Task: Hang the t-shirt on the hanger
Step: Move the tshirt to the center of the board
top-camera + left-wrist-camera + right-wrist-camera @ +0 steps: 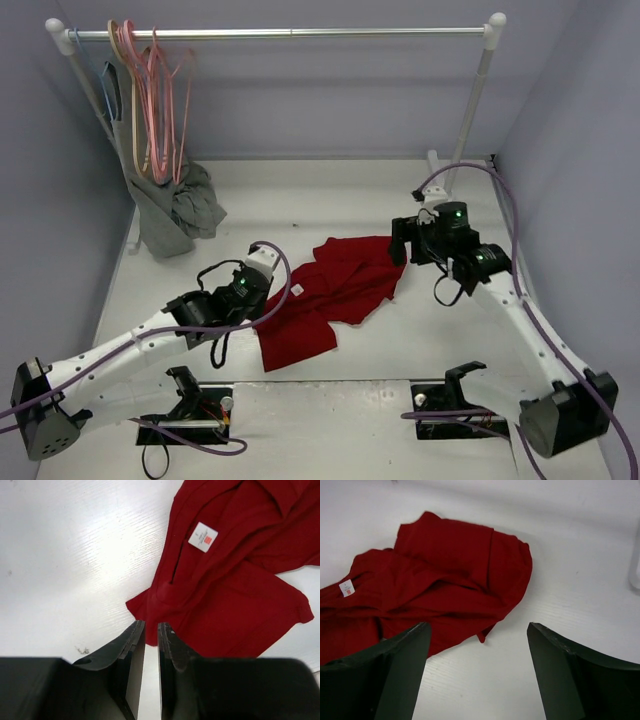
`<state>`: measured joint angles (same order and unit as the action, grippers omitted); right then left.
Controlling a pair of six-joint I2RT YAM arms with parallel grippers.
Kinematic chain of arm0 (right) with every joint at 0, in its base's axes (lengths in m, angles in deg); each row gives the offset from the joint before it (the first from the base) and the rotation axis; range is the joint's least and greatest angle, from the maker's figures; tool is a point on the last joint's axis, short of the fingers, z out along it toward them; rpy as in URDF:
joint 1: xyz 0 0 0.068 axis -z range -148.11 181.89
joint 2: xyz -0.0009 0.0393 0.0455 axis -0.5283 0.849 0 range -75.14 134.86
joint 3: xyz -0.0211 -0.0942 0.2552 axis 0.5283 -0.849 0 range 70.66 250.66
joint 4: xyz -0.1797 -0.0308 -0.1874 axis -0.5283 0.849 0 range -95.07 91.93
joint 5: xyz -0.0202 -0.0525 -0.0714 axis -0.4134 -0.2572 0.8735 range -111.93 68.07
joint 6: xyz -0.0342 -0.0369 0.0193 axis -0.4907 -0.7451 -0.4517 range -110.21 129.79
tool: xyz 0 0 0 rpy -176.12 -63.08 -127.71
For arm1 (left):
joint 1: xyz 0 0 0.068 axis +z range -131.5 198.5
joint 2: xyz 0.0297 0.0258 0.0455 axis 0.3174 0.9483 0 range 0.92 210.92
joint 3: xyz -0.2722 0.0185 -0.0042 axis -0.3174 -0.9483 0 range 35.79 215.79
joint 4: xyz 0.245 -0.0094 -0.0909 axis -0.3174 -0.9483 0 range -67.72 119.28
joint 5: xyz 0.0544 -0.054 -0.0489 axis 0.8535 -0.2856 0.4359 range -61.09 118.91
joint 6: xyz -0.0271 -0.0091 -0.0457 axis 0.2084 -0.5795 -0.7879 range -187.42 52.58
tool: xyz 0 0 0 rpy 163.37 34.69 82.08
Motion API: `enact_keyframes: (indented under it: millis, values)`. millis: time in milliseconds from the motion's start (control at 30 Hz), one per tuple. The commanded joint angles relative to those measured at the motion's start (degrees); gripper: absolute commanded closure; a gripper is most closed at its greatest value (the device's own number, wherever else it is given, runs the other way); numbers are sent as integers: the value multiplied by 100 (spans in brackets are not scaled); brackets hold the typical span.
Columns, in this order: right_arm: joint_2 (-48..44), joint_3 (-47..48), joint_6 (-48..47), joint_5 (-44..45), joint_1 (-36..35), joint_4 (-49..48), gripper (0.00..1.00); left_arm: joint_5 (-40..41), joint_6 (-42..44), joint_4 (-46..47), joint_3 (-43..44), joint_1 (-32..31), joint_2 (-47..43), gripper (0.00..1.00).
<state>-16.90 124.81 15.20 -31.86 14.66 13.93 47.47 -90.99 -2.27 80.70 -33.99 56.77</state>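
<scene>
Barely started, honestly. The t-shirt (335,285) lay crumpled on the worktop (400,200), right in front of both pincers. The left pincer (151,625) was open just a slit and gripping nothing; the right pincer (477,625) was spread wide and empty. The hanger (158,95) hung on the rail (300,32), well beyond the left one.

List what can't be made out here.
- Label print on the t-shirt: too small, left wrist view.
- Hanger: top view, outline merges with neighbouring hangers on the rail.
- T-shirt neck opening: buried in folds, every view.
- Left gripper fingertips: top view, hidden under its own wrist.
</scene>
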Motion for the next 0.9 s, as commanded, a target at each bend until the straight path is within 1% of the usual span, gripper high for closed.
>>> enact_keyframes:
  millis: [0, 33, 67, 167, 200, 233, 267, 300, 333, 367, 433, 567, 633, 767, 867]
  values:
    - [748, 245, 118, 326, -105, -387, 23, 156, -358, 272, -104, 37, -31, 83]
    - [846, 323, 118, 117, -148, -467, 25, 130, -367, 333, -113, 46, 39, 83]
    - [908, 359, 31, 28, -201, -564, 31, 121, -376, 403, -131, 46, 83, 83]
    - [1093, 403, -267, -105, -516, -898, 41, -2, -420, 474, -122, 63, 285, 83]
    - [1250, 412, -486, -149, -587, -925, 42, -37, -472, 492, -131, 72, 329, 83]
    - [1347, 464, -584, -167, -649, -925, 42, -81, -499, 509, -166, 72, 399, 83]
    - [1444, 491, -724, -236, -754, -899, 40, -125, -586, 527, -210, 72, 417, 79]
    - [1610, 509, -839, -263, -790, -899, 38, -134, -639, 562, -262, 81, 426, 67]
    - [1681, 526, -866, -281, -825, -899, 36, -143, -683, 675, -411, 81, 417, 64]
    - [1717, 526, -901, -333, -852, -951, 33, -160, -710, 755, -508, 90, 400, 62]
    - [1787, 500, -989, -422, -931, -1012, 31, -257, -745, 974, -675, 99, 339, 58]
    - [1998, 553, -1200, -448, -1132, -995, 28, -546, -728, 1160, -948, 116, 347, 57]
    - [2147, 544, -1287, -561, -1185, -1030, 28, -696, -710, 1282, -1027, 116, 338, 57]
    - [2481, 588, -1367, -676, -1256, -1153, 27, -732, -605, 1423, -1229, 186, 338, 57]
    - [2648, 667, -1498, -598, -1326, -1215, 27, -767, -587, 1538, -1309, 309, 399, 57]
